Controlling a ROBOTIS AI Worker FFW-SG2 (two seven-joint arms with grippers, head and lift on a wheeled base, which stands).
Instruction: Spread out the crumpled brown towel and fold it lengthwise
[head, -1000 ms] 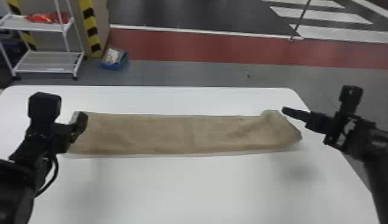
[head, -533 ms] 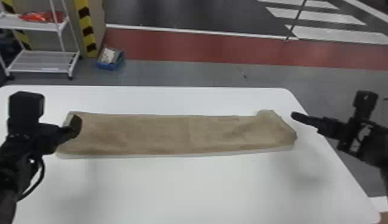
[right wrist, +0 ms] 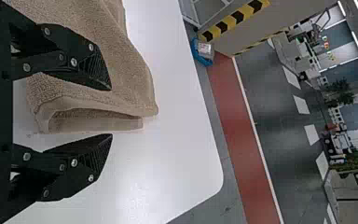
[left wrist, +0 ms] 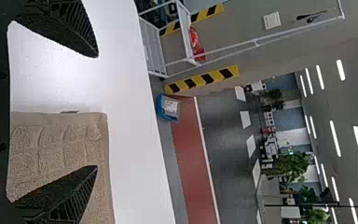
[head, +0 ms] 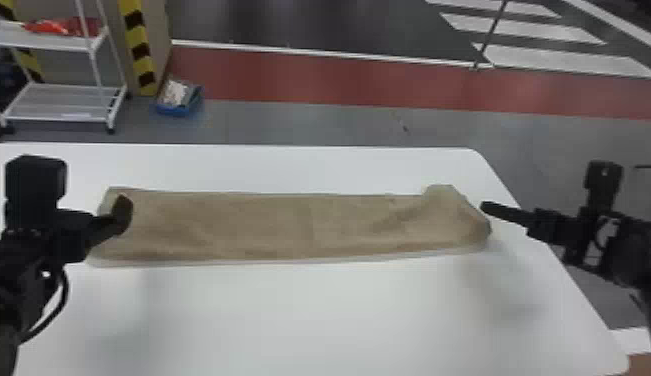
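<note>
Beyond a white table (head: 309, 320), at the far left, stands a white shelf rack (head: 54, 102), with a blue bin (head: 179, 102) to its right. At the table's left, the left gripper (left wrist: 97, 112) is at the towel's left end, its fingers spread wide and gripping nothing. Stretching from left to right, the brown towel (head: 269, 225) lies as a long, narrow band, its left part fairly flat. Its right end is uneven, with a raised far corner (head: 441, 192) and loose layers. Just beside that end, the right gripper (right wrist: 111, 112) is about half open and empty. The lengthwise fold looks made, so finishing seems to be the step in hand. Next probably calls for straightening the right end, or leaving it and drawing both arms clear.
</note>
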